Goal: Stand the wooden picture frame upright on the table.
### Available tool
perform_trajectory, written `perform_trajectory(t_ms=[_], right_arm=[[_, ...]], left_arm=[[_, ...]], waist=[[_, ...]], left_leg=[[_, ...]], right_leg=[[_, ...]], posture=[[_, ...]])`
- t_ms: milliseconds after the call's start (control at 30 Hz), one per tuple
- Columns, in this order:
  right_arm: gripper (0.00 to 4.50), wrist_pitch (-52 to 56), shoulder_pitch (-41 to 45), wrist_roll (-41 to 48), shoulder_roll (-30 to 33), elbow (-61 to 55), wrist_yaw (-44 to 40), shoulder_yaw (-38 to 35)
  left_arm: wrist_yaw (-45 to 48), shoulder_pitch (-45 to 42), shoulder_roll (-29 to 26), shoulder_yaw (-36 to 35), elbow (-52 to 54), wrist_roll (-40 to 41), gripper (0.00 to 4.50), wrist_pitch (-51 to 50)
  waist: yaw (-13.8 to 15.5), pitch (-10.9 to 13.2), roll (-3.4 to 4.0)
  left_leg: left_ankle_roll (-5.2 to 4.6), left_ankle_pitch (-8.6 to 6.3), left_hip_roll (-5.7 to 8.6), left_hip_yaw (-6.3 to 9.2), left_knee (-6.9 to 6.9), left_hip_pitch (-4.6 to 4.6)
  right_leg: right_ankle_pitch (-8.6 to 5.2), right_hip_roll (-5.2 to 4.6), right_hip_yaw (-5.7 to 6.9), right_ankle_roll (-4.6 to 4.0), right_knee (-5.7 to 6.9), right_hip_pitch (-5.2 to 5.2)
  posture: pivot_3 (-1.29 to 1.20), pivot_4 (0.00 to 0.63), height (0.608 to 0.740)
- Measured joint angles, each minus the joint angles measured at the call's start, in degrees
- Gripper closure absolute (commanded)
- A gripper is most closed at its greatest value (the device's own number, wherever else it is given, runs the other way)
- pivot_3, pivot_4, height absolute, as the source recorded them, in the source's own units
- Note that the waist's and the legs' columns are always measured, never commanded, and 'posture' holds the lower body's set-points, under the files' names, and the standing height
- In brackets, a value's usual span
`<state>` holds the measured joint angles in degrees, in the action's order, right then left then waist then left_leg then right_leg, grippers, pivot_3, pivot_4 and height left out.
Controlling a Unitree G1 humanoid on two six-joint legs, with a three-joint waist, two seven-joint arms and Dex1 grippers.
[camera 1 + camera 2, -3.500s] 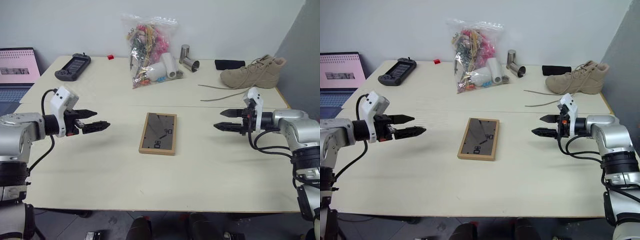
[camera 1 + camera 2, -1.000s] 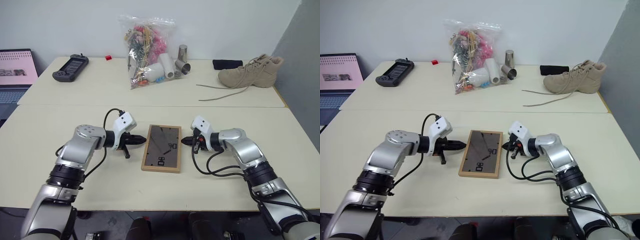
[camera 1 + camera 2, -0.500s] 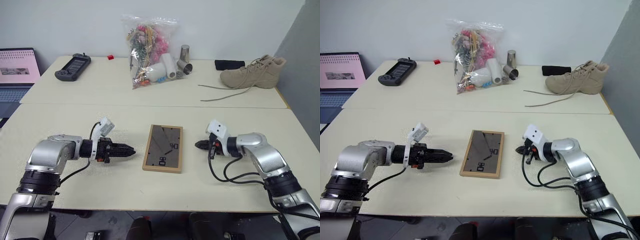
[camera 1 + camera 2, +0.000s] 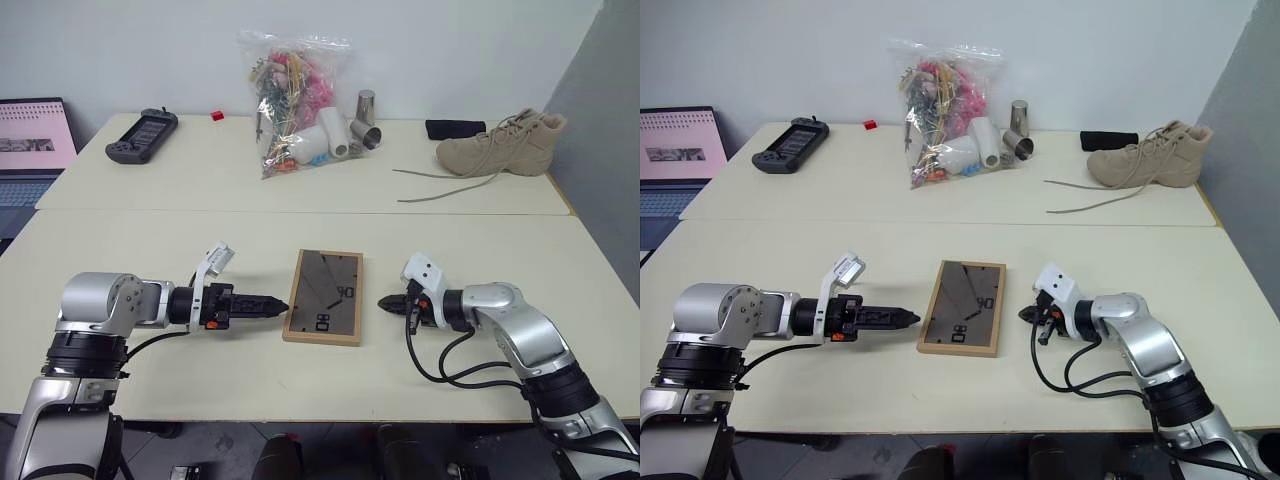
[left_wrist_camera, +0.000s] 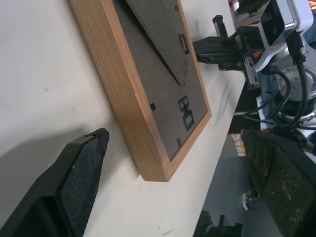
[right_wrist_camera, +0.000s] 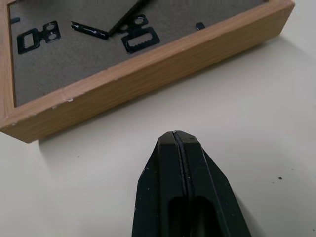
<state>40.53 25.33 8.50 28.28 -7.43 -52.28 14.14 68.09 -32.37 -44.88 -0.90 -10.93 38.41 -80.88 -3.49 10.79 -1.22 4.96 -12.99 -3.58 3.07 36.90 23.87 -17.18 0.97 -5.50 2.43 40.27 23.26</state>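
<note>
Two pale cream flat tabletop sections [image 4: 200,385] meet at a seam running across the middle, and on the nearer one the small rectangular light-wood picture frame [image 4: 324,296] lies flat with its dark brown back panel and folded stand facing up. To the frame's left, the left gripper [image 4: 268,304] lies low over the table on a bent silver arm, pointing level toward the frame's left edge and just short of it; its wrist view shows the two black fingers [image 5: 74,185] spread wide apart with nothing between them, one resting close to the frame's near corner. On the other side the right gripper [image 4: 386,303] points at the frame's right edge from near by, its black fingers [image 6: 180,170] pressed tightly together and empty, hovering just off the wooden side. Beyond the seam, on the far section, stand a clear plastic bag stuffed with colourful odds and ends [image 4: 295,100], two metal cylinders [image 4: 367,118] beside it, a black handheld game console [image 4: 143,135] to the left, a small red block [image 4: 216,116], a flat black pouch [image 4: 453,129] and a tan lace-up boot [image 4: 500,142] with its lace trailing. An open laptop with a pink screen [image 4: 35,134] sits at the far left, and a plain pale wall [image 4: 150,50] closes the room behind.
</note>
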Motion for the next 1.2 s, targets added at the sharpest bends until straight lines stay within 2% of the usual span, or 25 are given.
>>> perform_trajectory(t_ms=[267, 633, 833, 967, 1200], right_arm=[[4.50, 0.77, 0.54, -0.38, -4.26, 0.09, 2.82, 2.19], [4.50, 1.01, 3.54, -0.72, -8.28, 3.08, 5.06, 5.45], [4.50, 0.64, 3.51, -0.72, -8.41, 3.18, 5.32, 6.37], [4.50, -0.29, 3.13, -0.69, -7.83, 3.16, 5.08, 6.49], [4.50, -1.51, 2.09, -0.59, -6.47, 2.38, 5.00, 6.43]], left_arm=[[-2.77, -2.23, 1.18, 3.15, -2.77, -0.14, 0.02, -3.39], [-3.95, -2.99, 6.36, 3.91, -5.23, -0.57, 0.02, 2.58], [-4.85, -2.92, 7.71, 3.62, -4.86, -0.44, 0.02, 3.47], [-5.49, -2.77, 8.69, 2.64, -5.88, -0.50, 0.66, 4.51], [-6.43, -1.01, 9.06, 1.68, -6.12, -0.18, 2.13, 5.25]], waist=[[0.03, -0.01, 0.00], [1.32, -0.15, 0.05], [1.62, -0.15, 0.05], [1.64, -0.16, 0.05], [1.42, -0.16, 0.04]], left_leg=[[0.00, 0.00, 0.01, 0.00, 0.00, -0.02], [0.01, 0.00, 0.11, 0.00, 0.06, -0.04], [0.00, 0.00, 0.11, 0.00, 0.05, -0.04], [0.00, 0.00, 0.10, 0.00, 0.05, -0.04], [0.00, 0.00, 0.09, 0.00, 0.03, -0.04]], right_leg=[[0.00, 0.00, 0.00, 0.00, 0.00, -0.01], [0.00, -0.08, 0.00, 0.00, -0.01, -0.10], [0.00, -0.09, 0.00, -0.01, -0.02, -0.11], [0.00, -0.08, 0.01, 0.00, -0.03, -0.11], [0.00, -0.07, 0.00, -0.01, -0.03, -0.09]], posture=[[0.00, 0.150, 0.740], [0.00, 0.150, 0.740], [0.00, 0.150, 0.740], [0.00, 0.150, 0.740], [0.00, 0.150, 0.740]])
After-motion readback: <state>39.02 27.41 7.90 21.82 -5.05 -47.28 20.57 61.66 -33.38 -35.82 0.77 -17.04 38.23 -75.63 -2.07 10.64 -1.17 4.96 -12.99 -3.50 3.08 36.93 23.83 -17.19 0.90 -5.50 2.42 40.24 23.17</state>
